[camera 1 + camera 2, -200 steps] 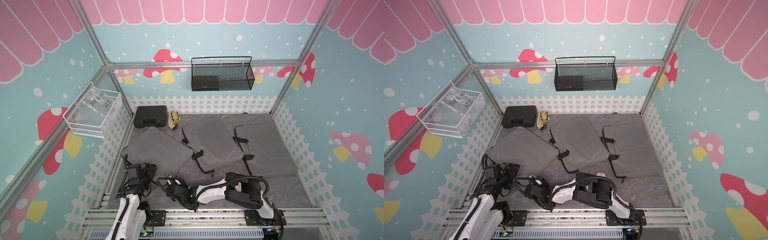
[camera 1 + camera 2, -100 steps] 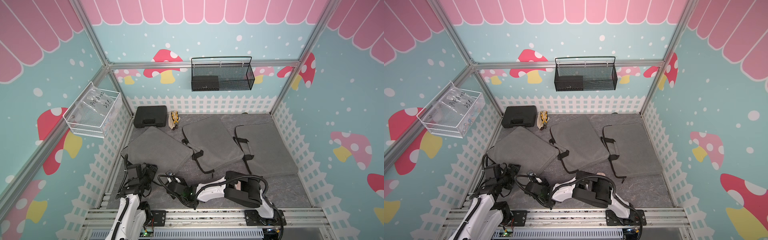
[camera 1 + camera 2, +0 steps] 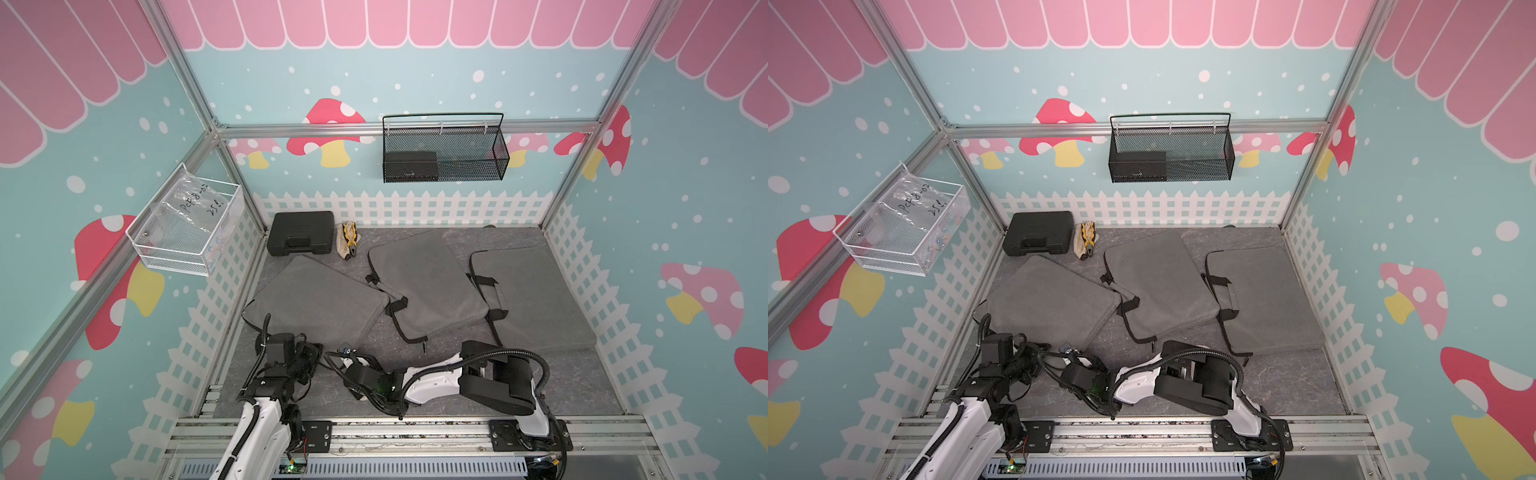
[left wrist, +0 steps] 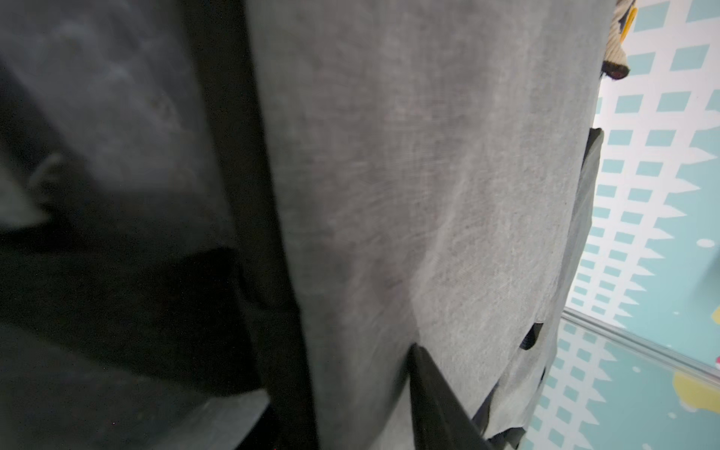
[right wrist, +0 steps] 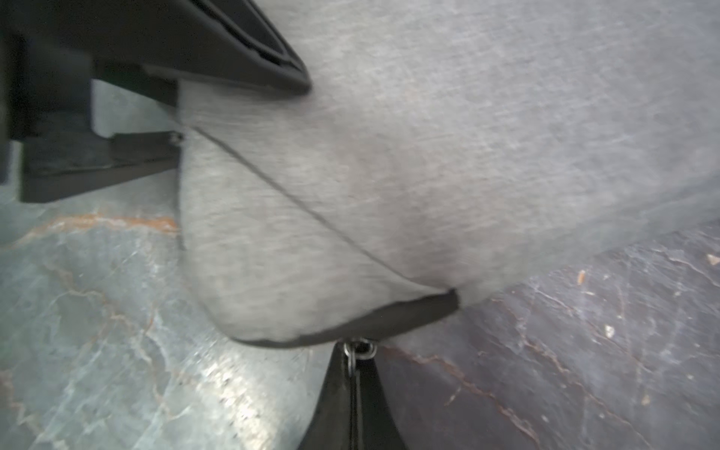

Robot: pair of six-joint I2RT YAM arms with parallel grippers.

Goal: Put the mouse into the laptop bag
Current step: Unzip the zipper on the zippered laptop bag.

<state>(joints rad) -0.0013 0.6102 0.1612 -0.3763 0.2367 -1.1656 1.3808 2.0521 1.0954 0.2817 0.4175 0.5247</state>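
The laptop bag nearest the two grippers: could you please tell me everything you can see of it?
The laptop bag is a flat, soft rectangle of grey felt-like fabric with black edging. It lies skewed on the left of the table. At its front corner the left gripper pinches the edge, one finger above and one below. The right gripper is shut on the small metal zip pull at the end of the black zip.
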